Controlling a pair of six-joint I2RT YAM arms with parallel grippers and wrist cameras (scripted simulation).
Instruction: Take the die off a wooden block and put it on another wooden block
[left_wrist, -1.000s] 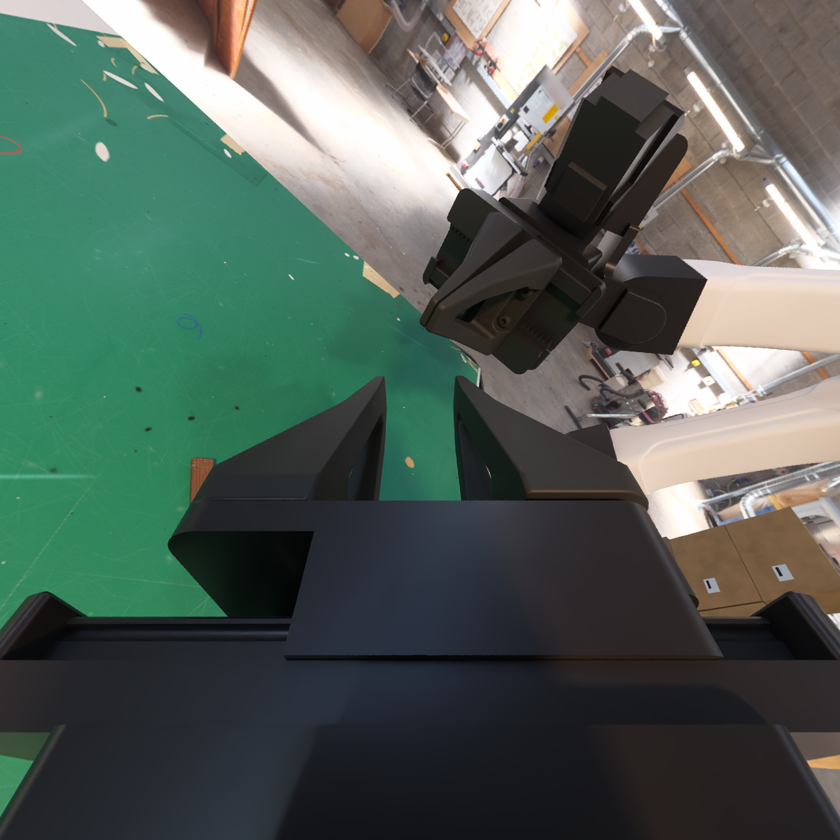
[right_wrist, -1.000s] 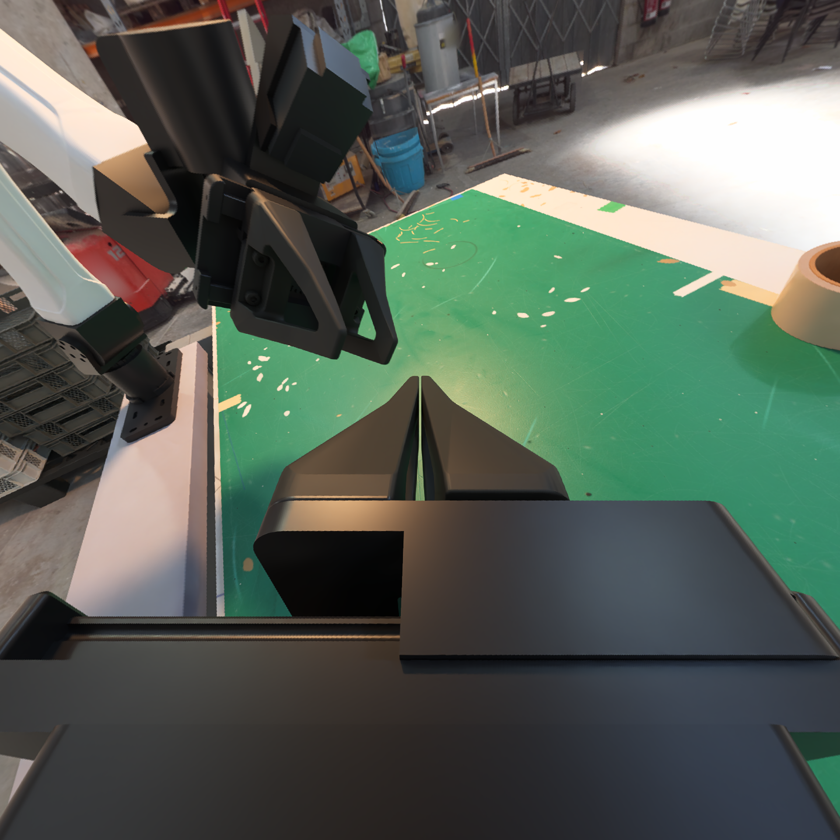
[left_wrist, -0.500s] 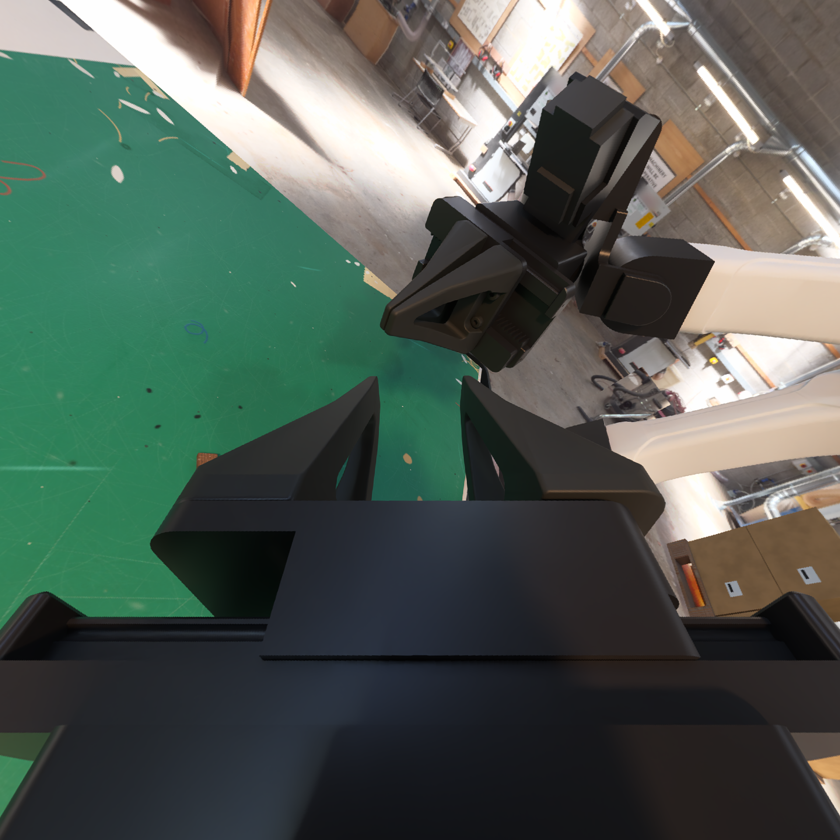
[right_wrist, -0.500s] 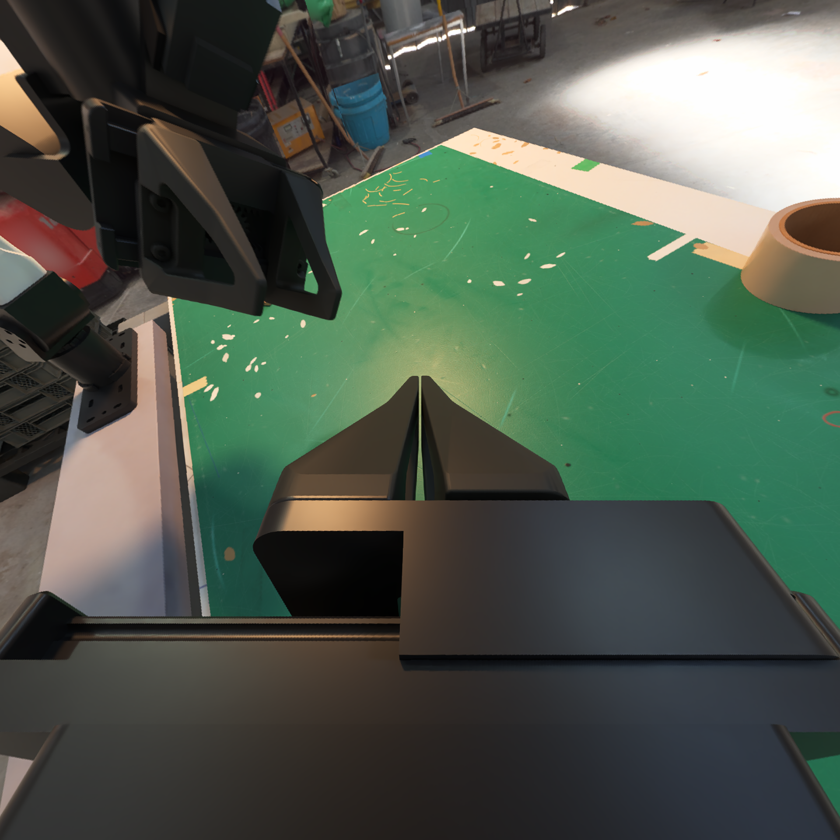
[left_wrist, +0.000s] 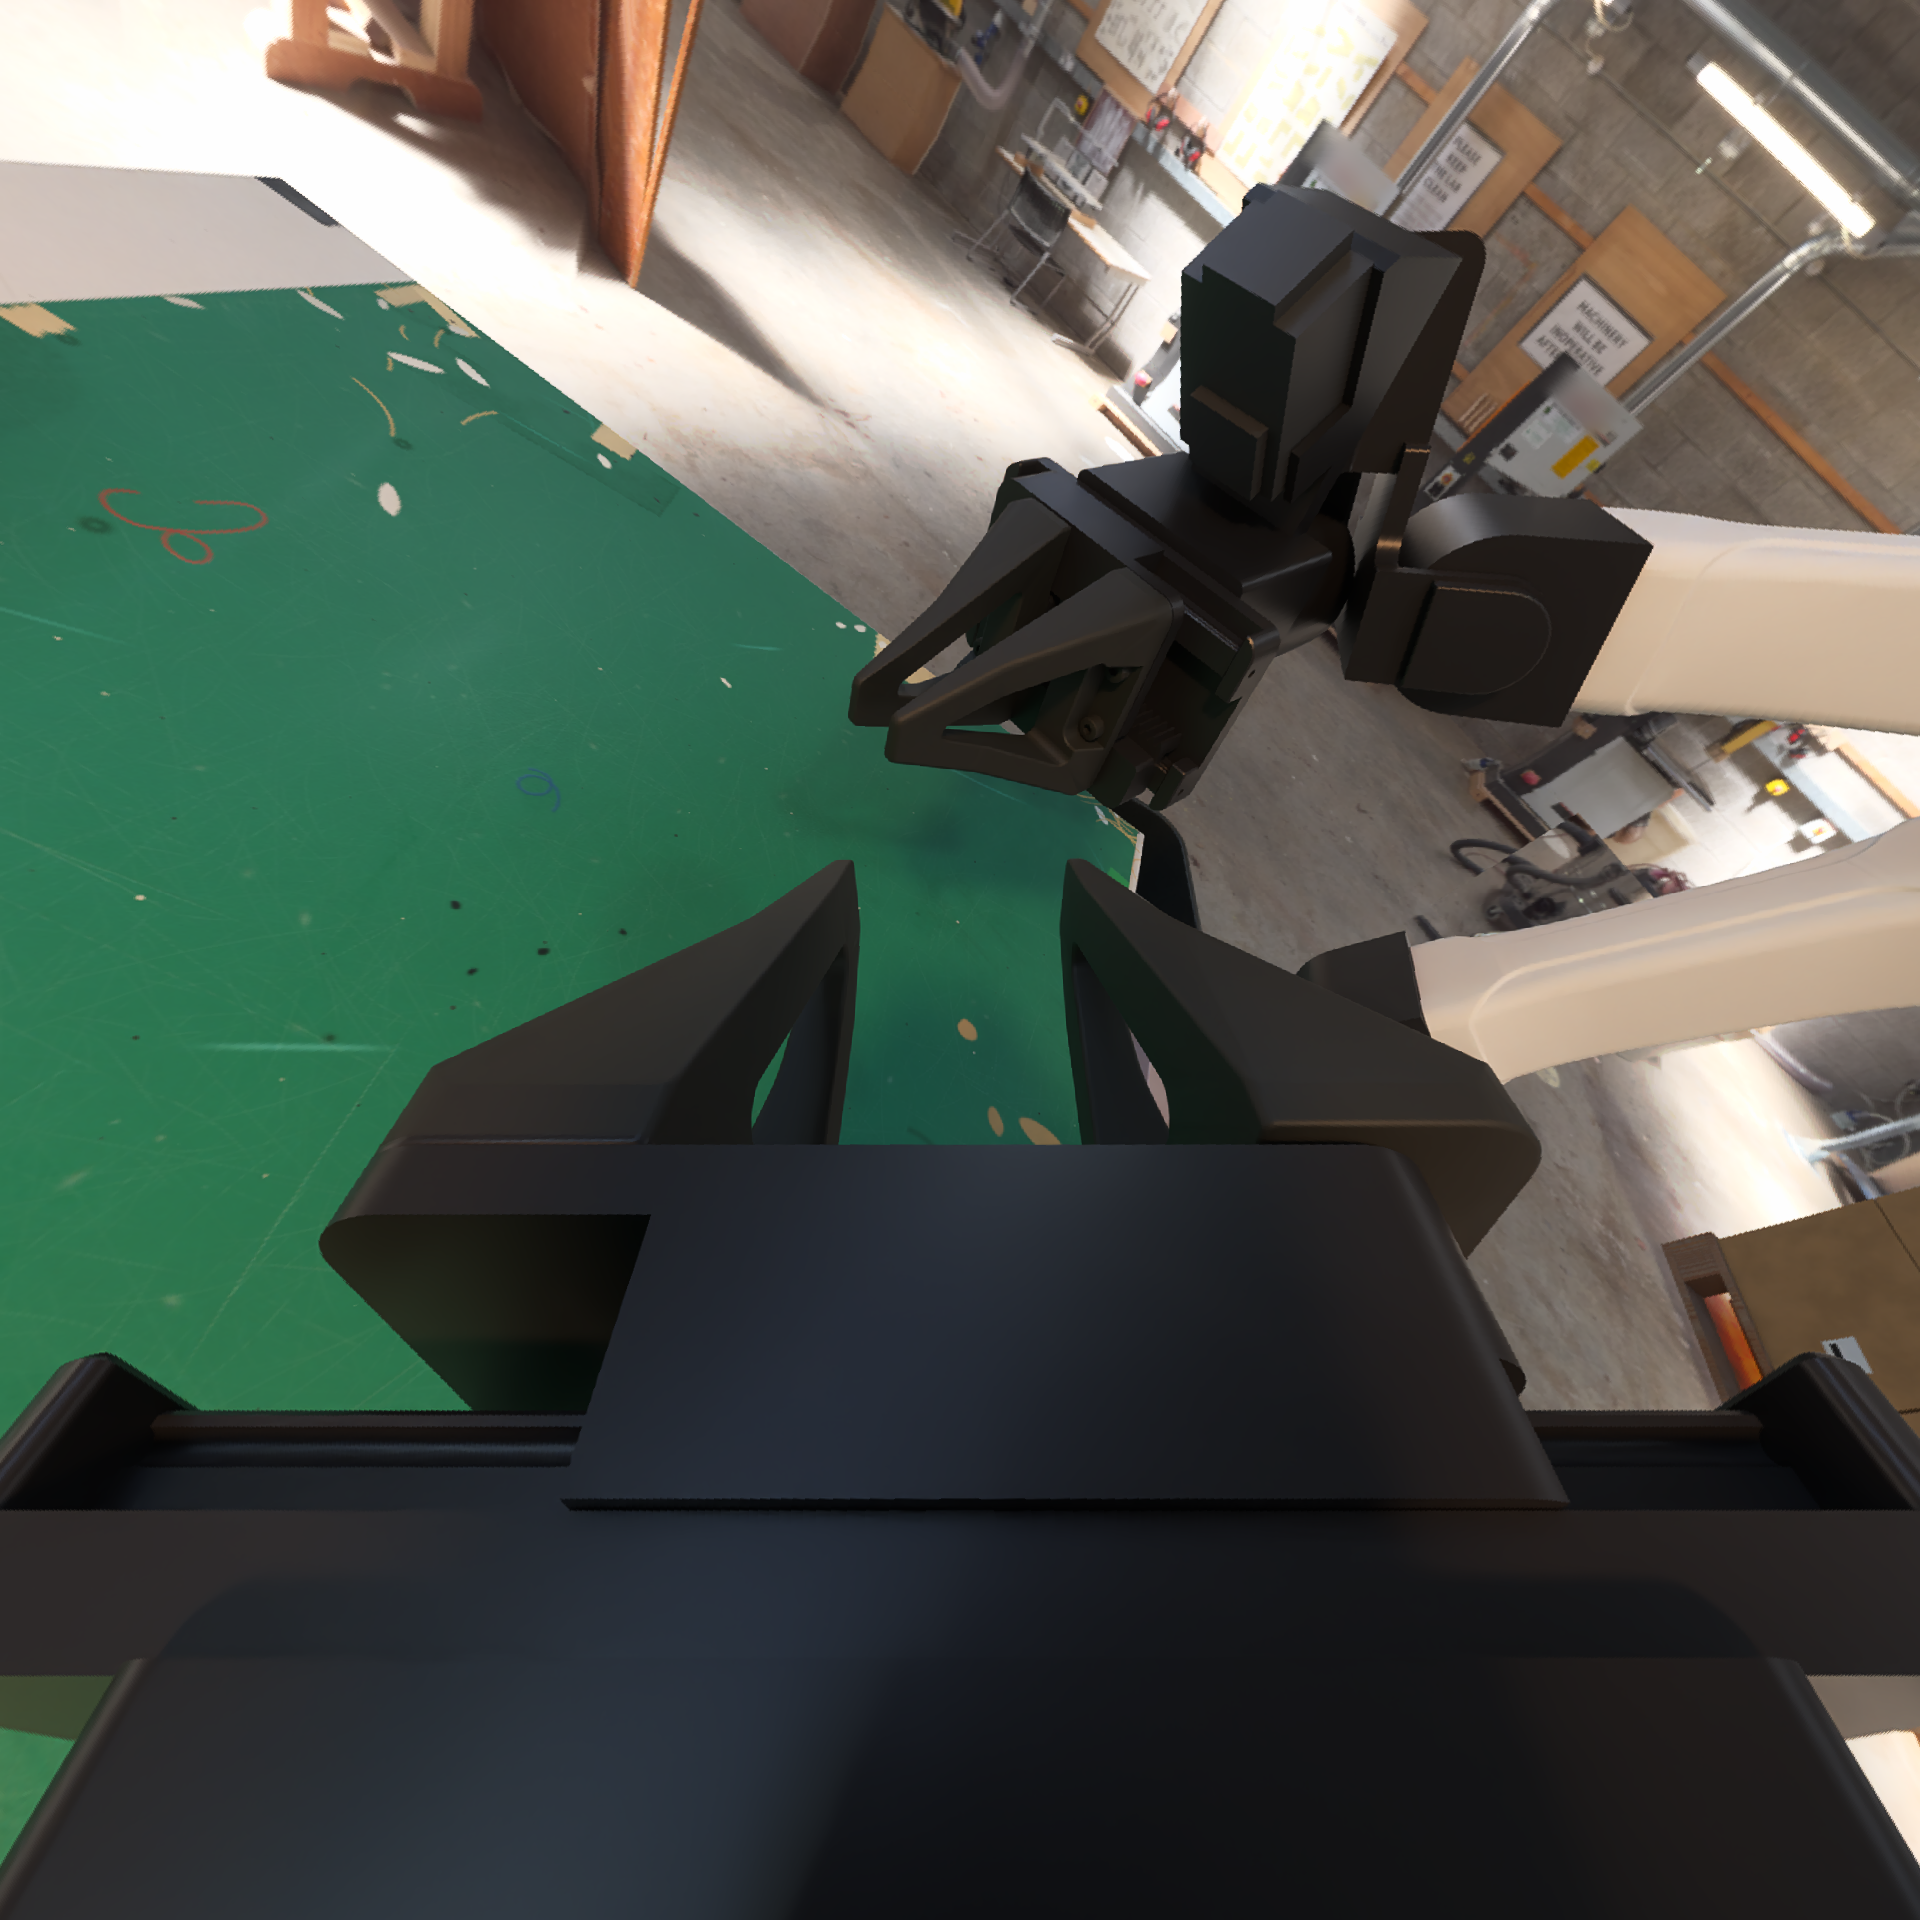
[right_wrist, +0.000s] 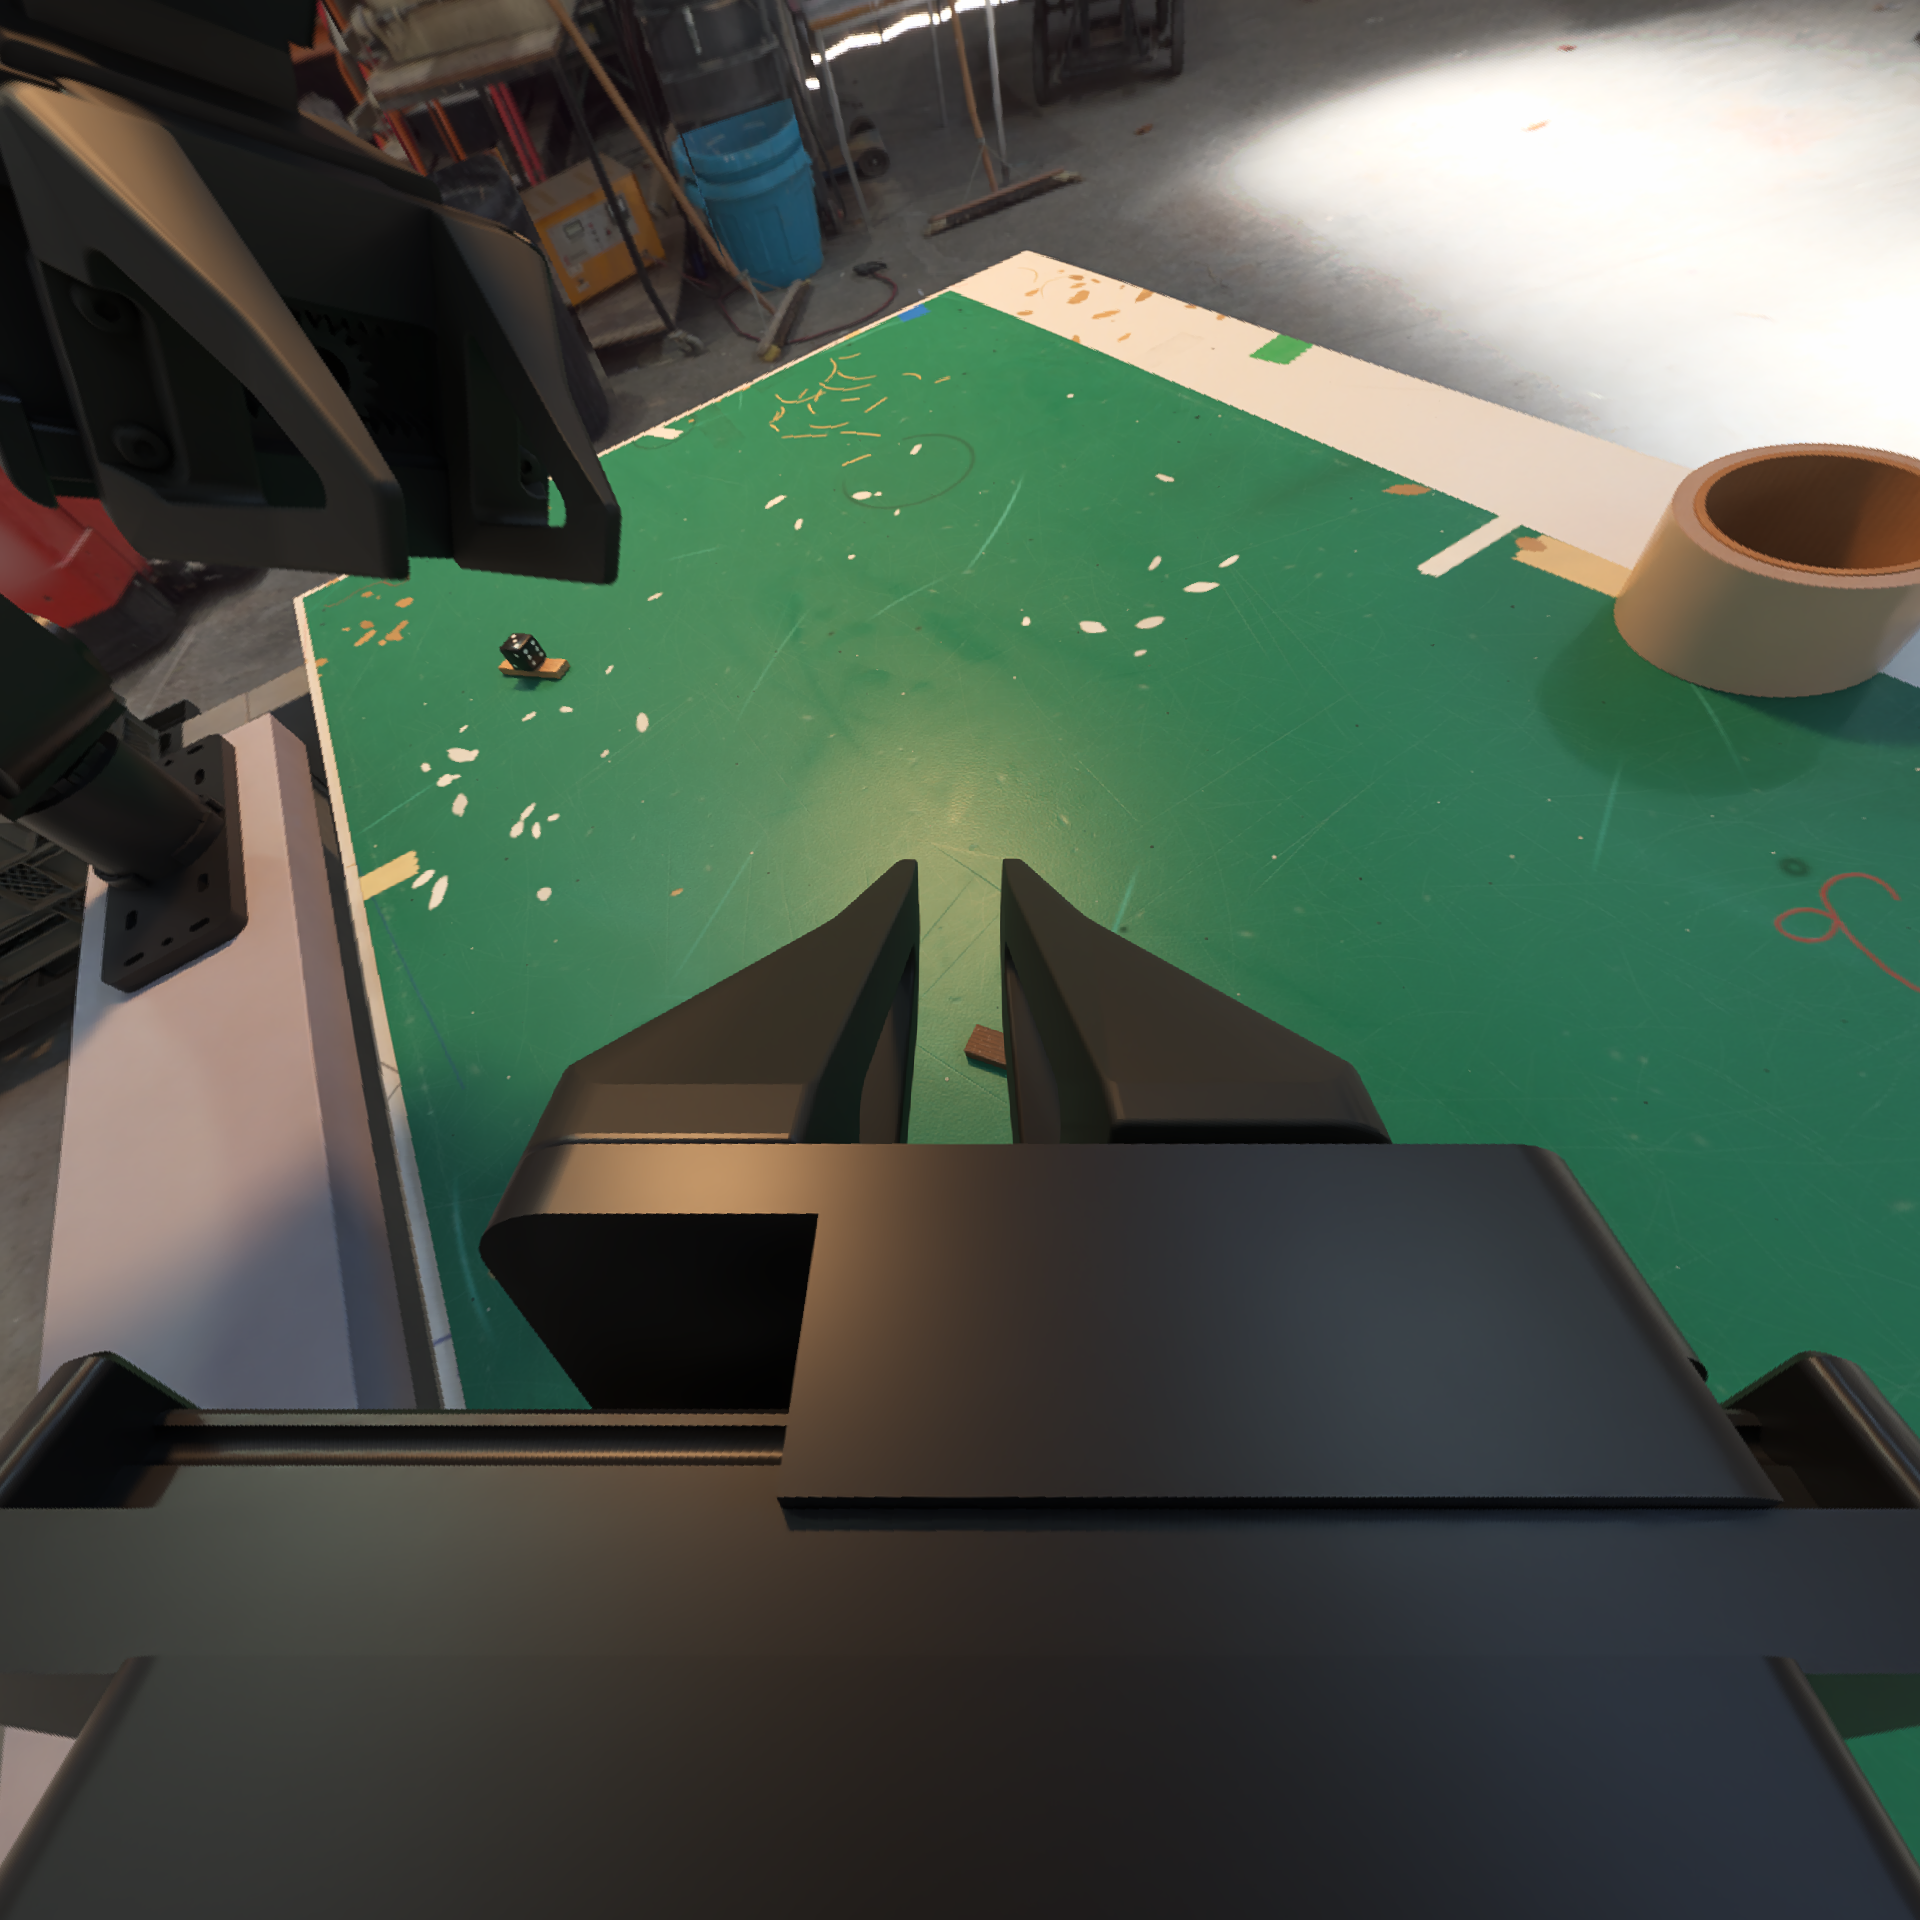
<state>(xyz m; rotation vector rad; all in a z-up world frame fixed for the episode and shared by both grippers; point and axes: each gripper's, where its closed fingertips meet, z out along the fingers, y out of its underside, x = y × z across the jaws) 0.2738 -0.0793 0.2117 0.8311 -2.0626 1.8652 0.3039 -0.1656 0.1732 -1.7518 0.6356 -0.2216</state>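
Observation:
In the right wrist view a small black die (right_wrist: 522, 651) sits on a thin light wooden block (right_wrist: 535, 669) at the far left of the green mat. A second, darker wooden block (right_wrist: 985, 1045) lies bare on the mat, partly hidden behind my right finger. My right gripper (right_wrist: 959, 864) is slightly open and empty, above the mat. My left gripper (left_wrist: 958, 869) is open and empty over the mat's edge. The right gripper also shows in the left wrist view (left_wrist: 883, 707), the left one in the right wrist view (right_wrist: 499, 561).
A roll of tan tape (right_wrist: 1787, 566) stands at the mat's far right. The left arm's base (right_wrist: 156, 873) is bolted on the white table edge at left. The green mat (right_wrist: 1247, 790) has paint flecks and red scribbles.
My right gripper has opened a little and its view has pulled back, revealing the die, both blocks and more tape roll. My left gripper has opened wider. The two grippers have shifted relative to each other.

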